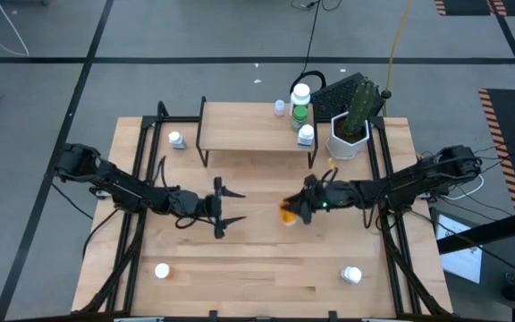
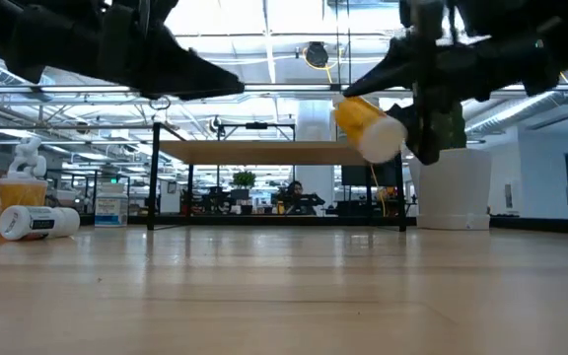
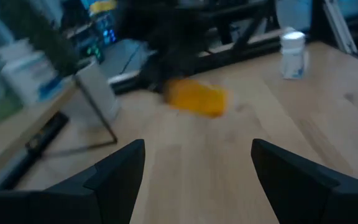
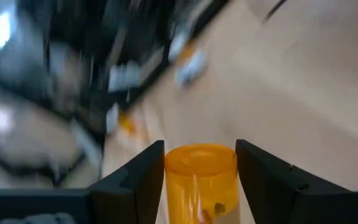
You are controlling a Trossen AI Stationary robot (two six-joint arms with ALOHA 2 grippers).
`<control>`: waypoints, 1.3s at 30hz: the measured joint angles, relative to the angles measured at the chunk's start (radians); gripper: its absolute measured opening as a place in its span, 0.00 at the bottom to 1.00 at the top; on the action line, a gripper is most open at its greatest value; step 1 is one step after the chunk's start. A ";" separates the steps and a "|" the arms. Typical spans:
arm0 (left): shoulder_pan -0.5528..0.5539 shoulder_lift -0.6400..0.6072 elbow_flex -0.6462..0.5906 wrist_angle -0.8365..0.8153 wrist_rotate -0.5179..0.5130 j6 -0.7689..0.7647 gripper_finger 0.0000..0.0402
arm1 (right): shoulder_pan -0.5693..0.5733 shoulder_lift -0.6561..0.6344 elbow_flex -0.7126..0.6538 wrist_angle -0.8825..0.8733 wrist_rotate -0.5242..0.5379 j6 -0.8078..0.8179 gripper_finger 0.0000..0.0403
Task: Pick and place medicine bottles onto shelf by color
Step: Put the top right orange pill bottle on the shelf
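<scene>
Orange medicine bottle (image 4: 201, 180) sits clamped between the fingers of my right tool (image 1: 298, 209), lifted clear of the counter (image 1: 266, 268) near its centre, at about six o'clock from the shelf (image 1: 253, 126). My left tool (image 1: 219, 207) hangs wide and empty at nine o'clock from it. Risk, in my judgement: the tilted bottle could slip out or clip the shelf edge on approach.

Your right tool (image 1: 291, 213) is gripping an orange bottle (image 1: 287, 215) mid-desk, in front of the shelf (image 1: 256, 126). Your left tool (image 1: 224, 207) is hanging spread apart just to its left, holding nothing. White-capped bottles are standing near the front corners (image 1: 162, 271) (image 1: 351, 275). A cactus planter (image 1: 350, 132) is standing beside the shelf.
</scene>
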 joint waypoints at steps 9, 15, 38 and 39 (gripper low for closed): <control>-0.061 0.288 0.227 -0.006 -0.104 0.484 0.74 | -0.012 0.209 -0.024 0.346 0.135 0.273 0.45; -0.058 0.345 0.333 -0.099 -0.122 0.598 0.74 | -0.035 0.299 0.013 0.366 0.042 0.442 0.45; 0.018 0.339 0.614 -0.550 -0.350 0.480 0.71 | -0.077 0.309 0.015 0.472 -0.063 0.292 0.45; 0.014 0.339 0.624 -0.580 -0.364 0.478 0.70 | -0.079 0.309 0.015 0.474 -0.094 0.214 0.45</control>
